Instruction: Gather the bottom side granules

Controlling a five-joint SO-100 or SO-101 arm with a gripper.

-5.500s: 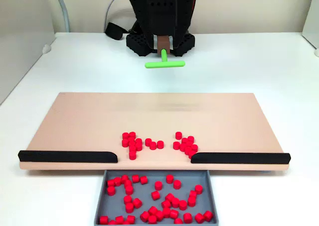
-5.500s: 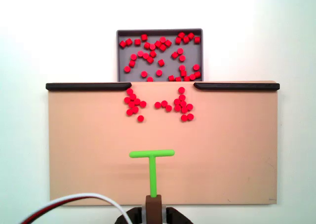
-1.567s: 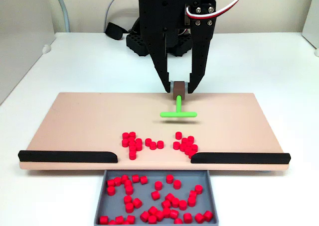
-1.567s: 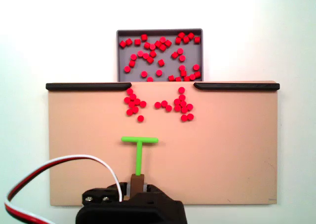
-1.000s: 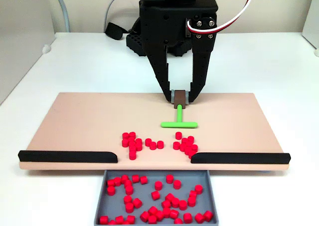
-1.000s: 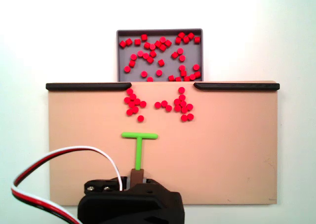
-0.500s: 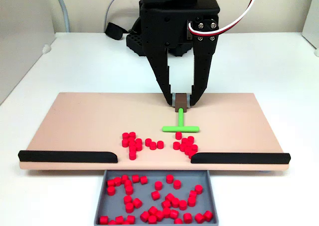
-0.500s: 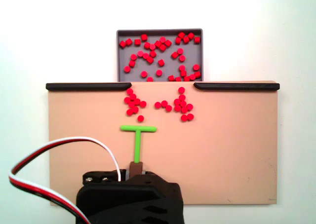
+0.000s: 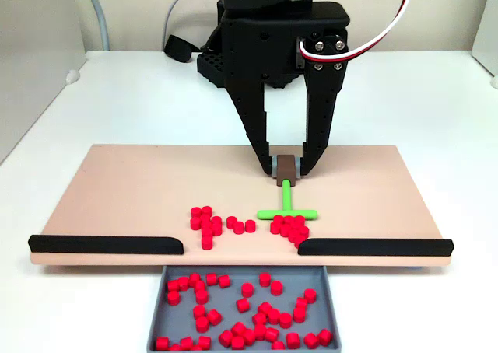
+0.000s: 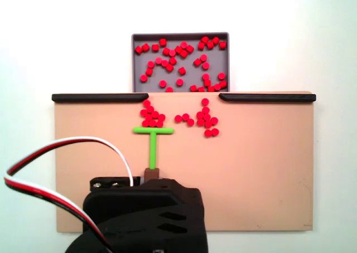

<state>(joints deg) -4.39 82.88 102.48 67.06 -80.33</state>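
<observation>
My gripper (image 9: 288, 167) is shut on the brown handle of a green T-shaped pusher (image 9: 288, 212), pointing down over the tan board (image 9: 117, 190). The pusher's bar (image 10: 152, 130) lies against the near edge of one cluster of red granules (image 10: 150, 117). That same cluster (image 9: 289, 227) sits just in front of the bar. A second cluster (image 9: 205, 221) and a few loose granules (image 9: 241, 225) lie beside it, near the gap between the two black strips. In a fixed view the arm's body (image 10: 145, 217) hides the fingers.
A grey tray (image 9: 158, 306) holding many red granules sits below the board's gap; its rim (image 10: 179, 35) shows from above too. Black strips (image 9: 105, 244) (image 9: 373, 246) edge the board on both sides of the gap. A white and red cable (image 10: 50, 152) loops over the board.
The gripper has carried the pusher forward across the board until the bar met the granules. One stray granule has been pushed into its cluster.
</observation>
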